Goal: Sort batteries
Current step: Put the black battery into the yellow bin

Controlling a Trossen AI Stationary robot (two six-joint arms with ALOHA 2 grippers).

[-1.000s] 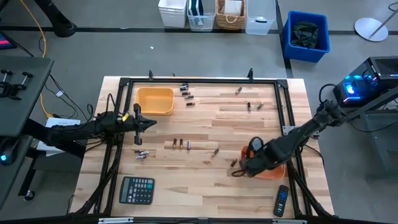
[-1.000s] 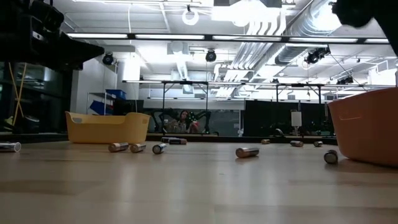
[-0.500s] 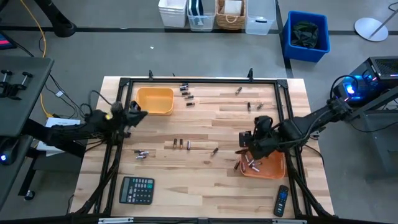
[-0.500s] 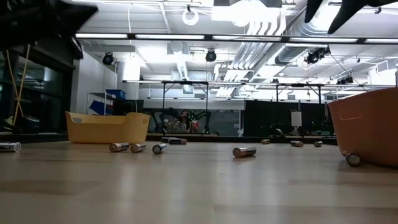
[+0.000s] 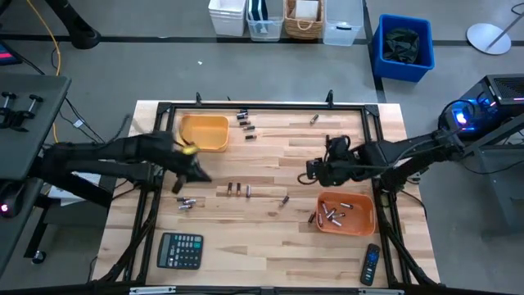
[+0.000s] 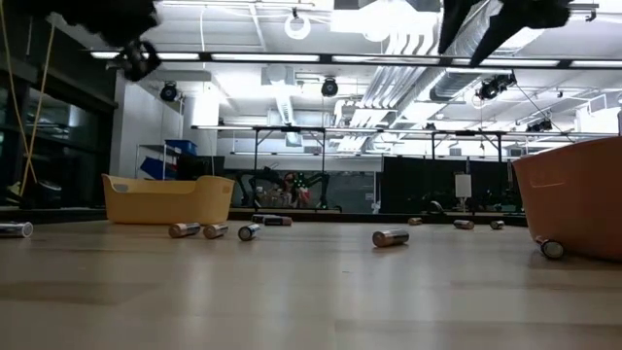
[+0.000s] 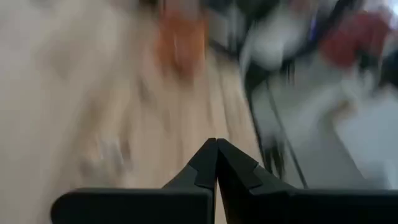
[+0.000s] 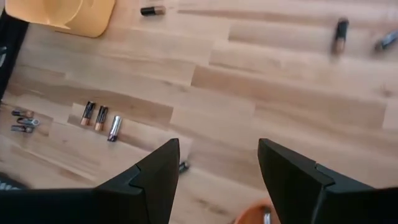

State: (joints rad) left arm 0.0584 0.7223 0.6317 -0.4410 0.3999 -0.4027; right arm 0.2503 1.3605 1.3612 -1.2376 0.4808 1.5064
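Small cylindrical batteries lie on their sides over the wooden table: three in a row (image 5: 237, 188) (image 8: 99, 117), a cluster (image 5: 187, 202), one (image 5: 284, 198), one beside the orange bin (image 5: 311, 217), others toward the far edge (image 5: 244, 121). Several more lie inside the orange bin (image 5: 364, 225). The yellow bin (image 5: 205, 133) stands far left. My left gripper (image 5: 199, 175) (image 7: 216, 149) hovers shut between the yellow bin and the cluster. My right gripper (image 5: 313, 170) (image 8: 217, 146) hovers open above bare table, on the far side of the orange bin. Neither holds anything.
A black calculator (image 5: 180, 250) lies near the near-left corner and a black remote control (image 5: 371, 265) near the near-right corner. A black frame (image 5: 246, 106) runs around the table. Bare wood lies between the row of three batteries and the far batteries.
My right gripper rose from the near-left side of the orange bin and moved toward the far edge and leftward. My left gripper drew back toward the left edge, then swung toward the near edge and right. The battery beside the orange bin rolled a little closer to it.
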